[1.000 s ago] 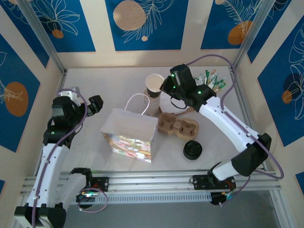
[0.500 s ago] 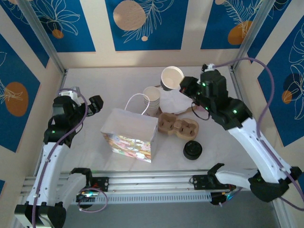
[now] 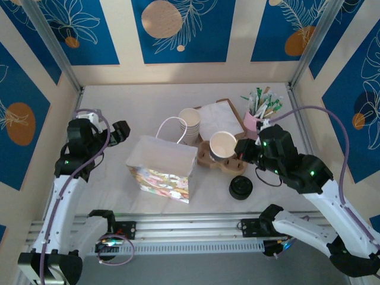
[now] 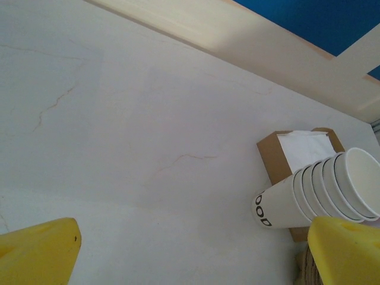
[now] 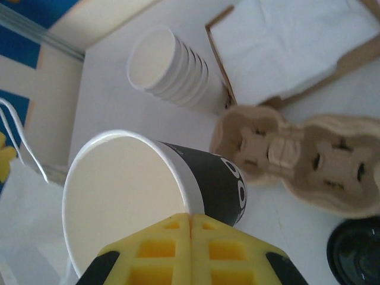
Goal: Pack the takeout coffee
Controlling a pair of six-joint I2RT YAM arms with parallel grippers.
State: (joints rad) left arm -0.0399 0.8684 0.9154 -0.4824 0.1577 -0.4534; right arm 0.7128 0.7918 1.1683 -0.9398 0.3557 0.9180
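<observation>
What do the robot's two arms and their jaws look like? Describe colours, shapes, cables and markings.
The left arm and right arm have white links joined by bulky black housings with small green lights. A lilac cable loops along each. The jaws are bright yellow; the right pair shows a moulded grid of square recesses.

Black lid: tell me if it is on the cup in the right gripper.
No, the lid lies on the table; the held cup is open-topped.
</observation>
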